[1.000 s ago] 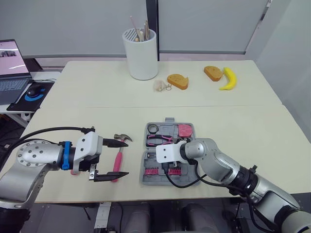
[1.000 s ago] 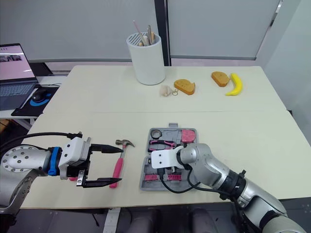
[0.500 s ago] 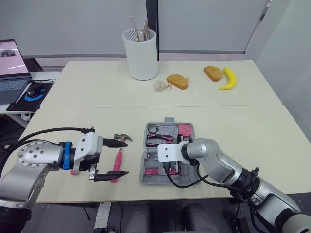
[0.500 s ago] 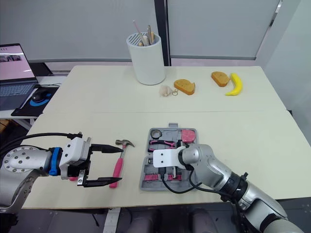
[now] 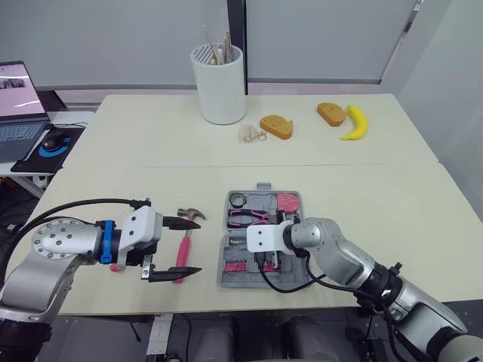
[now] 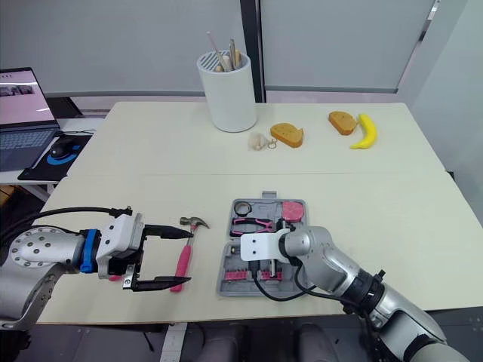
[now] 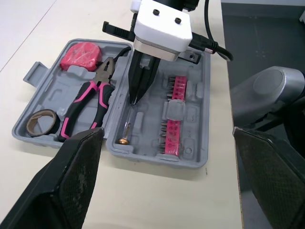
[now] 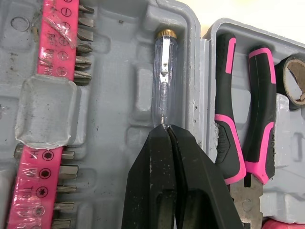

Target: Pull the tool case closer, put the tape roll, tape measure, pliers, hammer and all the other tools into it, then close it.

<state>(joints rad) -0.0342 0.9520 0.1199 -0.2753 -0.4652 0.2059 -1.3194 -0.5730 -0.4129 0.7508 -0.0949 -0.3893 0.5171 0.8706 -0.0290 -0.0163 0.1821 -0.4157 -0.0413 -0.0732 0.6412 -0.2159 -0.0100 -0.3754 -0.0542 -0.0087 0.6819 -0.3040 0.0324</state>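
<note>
Head camera views: a pale table (image 5: 362,204) with an open grey tool case (image 5: 226,260) near its front edge, at the middle. The far half of the case holds a tape roll (image 5: 238,199), pink-handled pliers (image 5: 249,216) and a pink tape measure (image 5: 286,202). The near half holds a pink bit strip (image 5: 240,266). A hammer (image 5: 183,249) with a pink handle lies on the table just left of the case. The left gripper (image 5: 195,245) is well above the table near the hammer, its two black fingers spread wide, and the handle shows between them. The right gripper (image 5: 269,262) reaches down into the near half of the case. At the back of the table stand a white cup of sticks (image 5: 221,83), two bread pieces and a banana (image 5: 354,123).

Left wrist view: the left gripper's fingers (image 7: 78,181) sit far apart. Between them lies the open case with all its contents. The right gripper points its closed tips down at a slot beside the hinge, where a clear screwdriver (image 7: 126,129) lies.

Right wrist view: the right gripper's two fingers (image 8: 157,181) are pressed together. Their tips meet the end of the clear screwdriver, which rests in its slot next to the bit strip. Whether they pinch its blade cannot be told. The pliers and tape roll lie beyond the hinge.
</note>
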